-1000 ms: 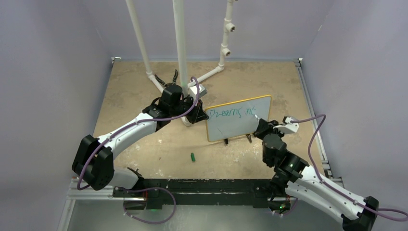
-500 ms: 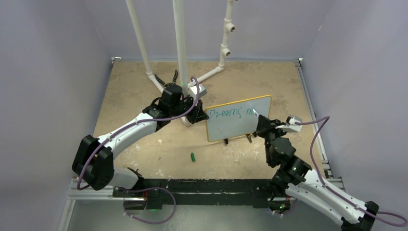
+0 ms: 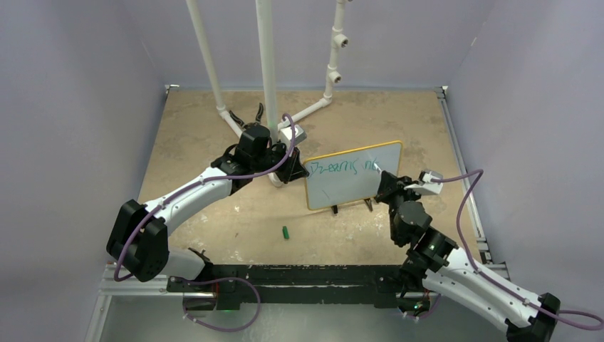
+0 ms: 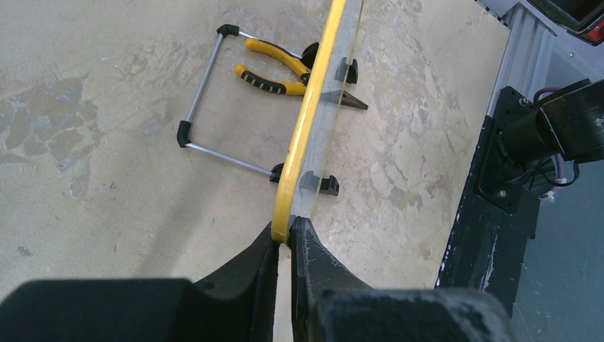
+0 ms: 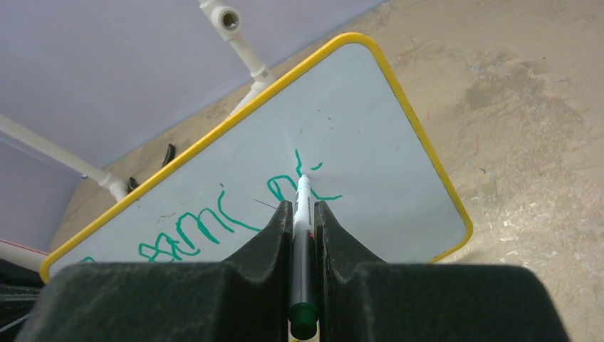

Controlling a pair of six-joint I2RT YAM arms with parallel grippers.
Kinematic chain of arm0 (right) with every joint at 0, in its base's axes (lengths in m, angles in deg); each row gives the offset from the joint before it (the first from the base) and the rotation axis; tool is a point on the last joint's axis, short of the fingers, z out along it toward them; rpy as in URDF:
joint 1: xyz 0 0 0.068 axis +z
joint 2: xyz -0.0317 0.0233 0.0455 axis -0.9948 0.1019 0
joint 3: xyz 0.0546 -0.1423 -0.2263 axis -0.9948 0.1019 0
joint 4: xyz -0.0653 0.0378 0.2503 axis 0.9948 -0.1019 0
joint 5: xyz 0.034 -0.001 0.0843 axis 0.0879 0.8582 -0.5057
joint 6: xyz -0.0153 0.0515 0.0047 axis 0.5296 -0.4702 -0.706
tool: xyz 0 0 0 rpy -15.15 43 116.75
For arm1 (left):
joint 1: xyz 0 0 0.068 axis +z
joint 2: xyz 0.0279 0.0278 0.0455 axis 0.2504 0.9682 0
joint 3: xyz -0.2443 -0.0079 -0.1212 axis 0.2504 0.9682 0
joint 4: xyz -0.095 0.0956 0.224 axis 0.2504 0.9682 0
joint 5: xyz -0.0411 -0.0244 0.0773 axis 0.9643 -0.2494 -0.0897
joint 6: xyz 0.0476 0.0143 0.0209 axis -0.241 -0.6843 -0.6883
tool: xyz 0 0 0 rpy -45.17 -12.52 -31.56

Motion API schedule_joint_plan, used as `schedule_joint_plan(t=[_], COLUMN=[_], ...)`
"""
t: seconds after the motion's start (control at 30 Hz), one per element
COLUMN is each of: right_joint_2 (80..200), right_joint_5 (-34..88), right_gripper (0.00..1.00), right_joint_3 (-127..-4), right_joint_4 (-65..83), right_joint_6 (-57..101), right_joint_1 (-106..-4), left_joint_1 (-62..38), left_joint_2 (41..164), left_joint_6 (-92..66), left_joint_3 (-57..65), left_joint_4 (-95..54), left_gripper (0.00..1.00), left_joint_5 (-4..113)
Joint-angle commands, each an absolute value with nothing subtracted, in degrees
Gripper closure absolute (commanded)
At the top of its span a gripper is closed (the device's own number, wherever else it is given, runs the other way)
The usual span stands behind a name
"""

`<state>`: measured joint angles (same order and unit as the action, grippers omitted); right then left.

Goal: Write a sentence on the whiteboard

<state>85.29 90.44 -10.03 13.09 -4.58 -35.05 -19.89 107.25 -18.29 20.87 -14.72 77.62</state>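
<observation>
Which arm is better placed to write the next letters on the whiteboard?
Right. The right gripper holds the marker, tip at the green lettering. The left gripper is clamped on the whiteboard rim, steadying it.

The whiteboard [image 3: 352, 187] stands on its feet on the worktop [image 3: 214, 142], a little right of the middle. The left pincer [image 4: 288, 235] is at its left edge, closed on the rim. The right pincer [image 5: 304, 214] is in front of the board's right part, gripping a marker [image 5: 302, 235] whose tip touches the board at the right end of the sentence [image 3: 349, 167]. That writing runs along the board's upper part. Behind the board lie pliers [image 4: 274, 68], just beside a wire frame [image 4: 205, 82]. Upright pipes [image 3: 267, 71] rise behind and left of the board. A small cap [image 3: 285, 232] lies in front, to the left.
</observation>
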Motion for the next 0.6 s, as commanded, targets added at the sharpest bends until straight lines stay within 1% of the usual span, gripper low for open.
schedule_joint_plan(t=[0.0, 0.57], right_joint_2=[86.95, 87.95], right_joint_5=[93.39, 97.31], right_gripper=[1.00, 1.00], right_joint_3=[-11.99, -12.47], right_joint_4=[12.64, 12.33], right_joint_6=[-5.89, -6.81], right_joint_1=[-35.11, -35.13], left_joint_1=[-19.00, -19.03], left_joint_2=[106.08, 105.97], left_joint_6=[-19.91, -19.88], left_joint_3=[21.50, 21.50], left_joint_4=[-16.28, -16.23], left_gripper=[1.00, 1.00], left_joint_5=[76.38, 76.34])
